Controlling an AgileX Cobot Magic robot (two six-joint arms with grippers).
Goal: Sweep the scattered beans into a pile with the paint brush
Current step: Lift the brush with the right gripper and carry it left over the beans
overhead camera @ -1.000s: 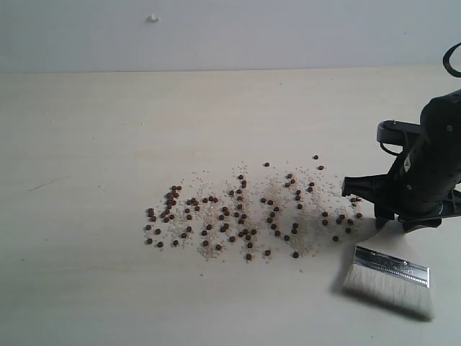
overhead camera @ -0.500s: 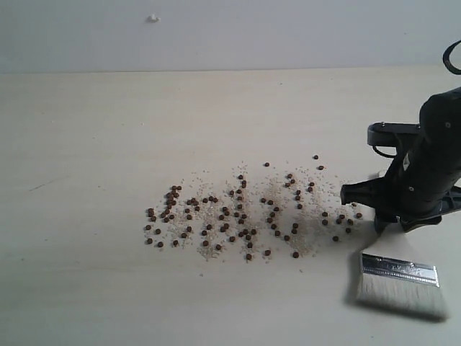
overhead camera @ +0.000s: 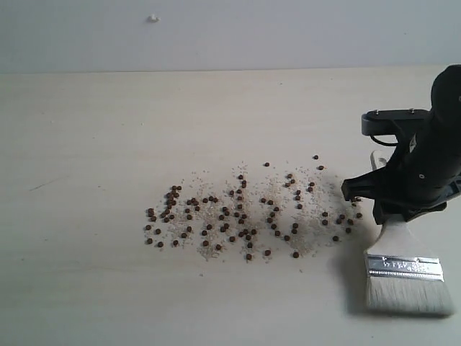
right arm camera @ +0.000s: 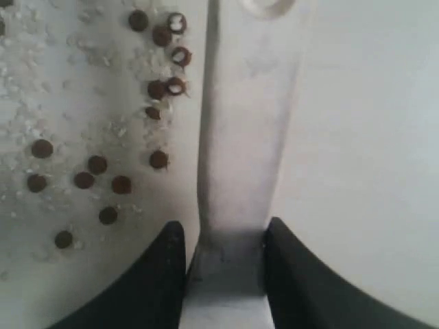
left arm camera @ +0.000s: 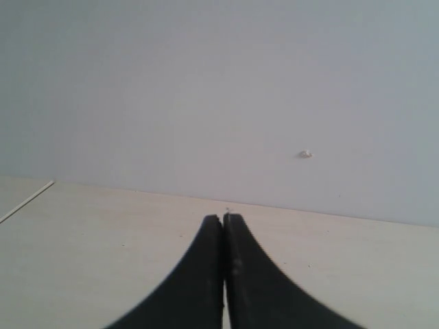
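Observation:
The beans [overhead camera: 238,213] lie scattered in a wide band across the middle of the pale table, mixed with fine whitish grit; some show in the right wrist view [right arm camera: 96,164]. The paint brush [overhead camera: 405,268] stands at the band's right end, bristles [overhead camera: 409,295] touching the table near the front edge, ferrule [overhead camera: 403,266] above them. My right gripper [overhead camera: 395,213] is shut on the brush's white handle [right arm camera: 248,123], whose hole points away from the wrist. My left gripper [left arm camera: 223,219] is shut on nothing, out of the exterior view.
A bare wall [overhead camera: 230,32] rises behind the table's far edge, with a small white mark [overhead camera: 153,18] on it. The right arm's black body [overhead camera: 432,158] hangs over the table's right side.
The right gripper has turned and shifted the brush: its head swung from a slant to square with the table's front edge, moved slightly right and nearer the front. The beans have not moved.

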